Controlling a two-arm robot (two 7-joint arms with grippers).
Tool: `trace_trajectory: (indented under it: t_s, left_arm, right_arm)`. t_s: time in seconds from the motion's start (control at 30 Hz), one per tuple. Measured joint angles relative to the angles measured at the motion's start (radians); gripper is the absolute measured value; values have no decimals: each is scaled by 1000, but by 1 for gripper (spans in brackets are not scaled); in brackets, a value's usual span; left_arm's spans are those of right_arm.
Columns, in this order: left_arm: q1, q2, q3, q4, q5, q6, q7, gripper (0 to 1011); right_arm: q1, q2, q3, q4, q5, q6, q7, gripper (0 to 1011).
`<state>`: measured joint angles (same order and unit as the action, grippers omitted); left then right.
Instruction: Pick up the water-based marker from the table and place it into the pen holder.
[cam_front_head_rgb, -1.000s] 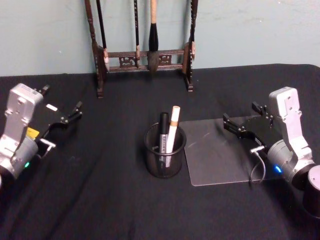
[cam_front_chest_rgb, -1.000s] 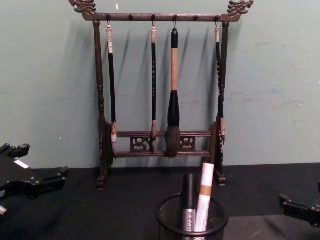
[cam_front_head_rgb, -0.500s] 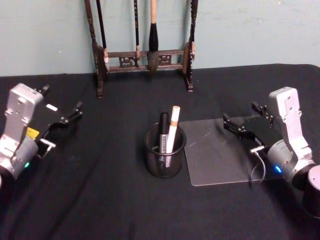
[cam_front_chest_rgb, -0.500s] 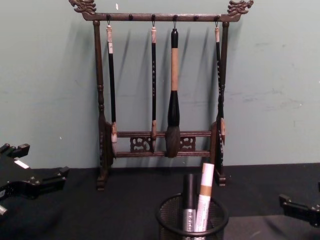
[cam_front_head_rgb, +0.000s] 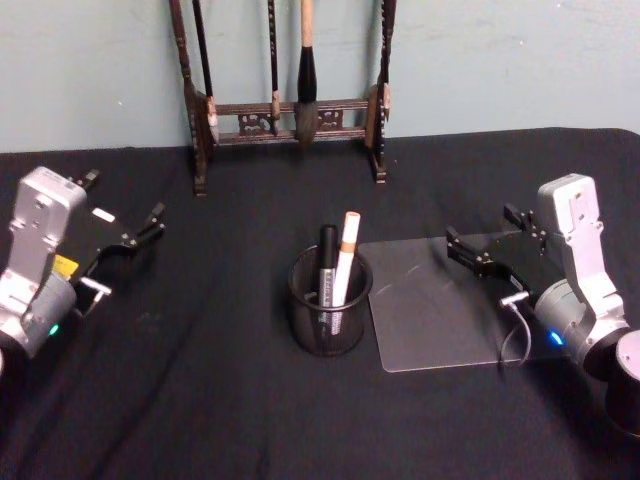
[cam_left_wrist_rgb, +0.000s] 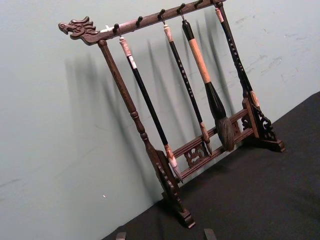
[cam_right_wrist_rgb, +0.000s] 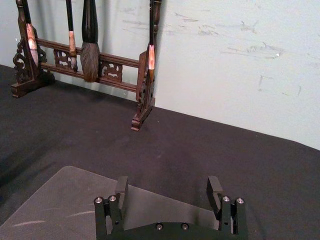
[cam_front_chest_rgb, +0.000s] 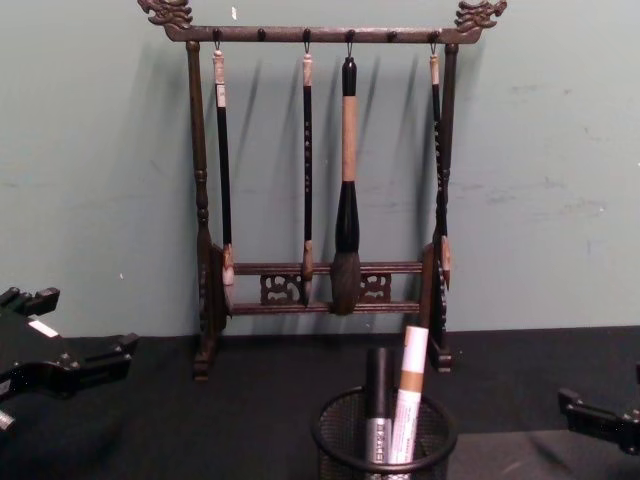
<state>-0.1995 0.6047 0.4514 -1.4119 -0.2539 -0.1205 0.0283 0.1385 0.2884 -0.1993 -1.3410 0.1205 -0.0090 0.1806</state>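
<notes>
Right gripper hangs open and empty over the clear mat; left gripper, also open, idles far left. I see both markers standing in the holder; a careless sweep could topple it.

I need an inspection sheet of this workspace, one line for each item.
Surface: black cloth, with a clear mat at the right.
Job's things: pen holder holds two markers, one black, one white.
Clutter: nothing seen.
End effectors: left end effector open, at the left; right end effector open, above the mat.
Cables: thin wire at the right wrist.
Surroundings: brush rack before a green wall.
</notes>
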Motion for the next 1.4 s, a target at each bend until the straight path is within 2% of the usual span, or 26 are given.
trace_trajectory:
  t_s: [1.4]
  left_arm:
    - [0,0,0,0,0,0,0,1001]
  right_arm:
    - [0,0,0,0,0,0,0,1002]
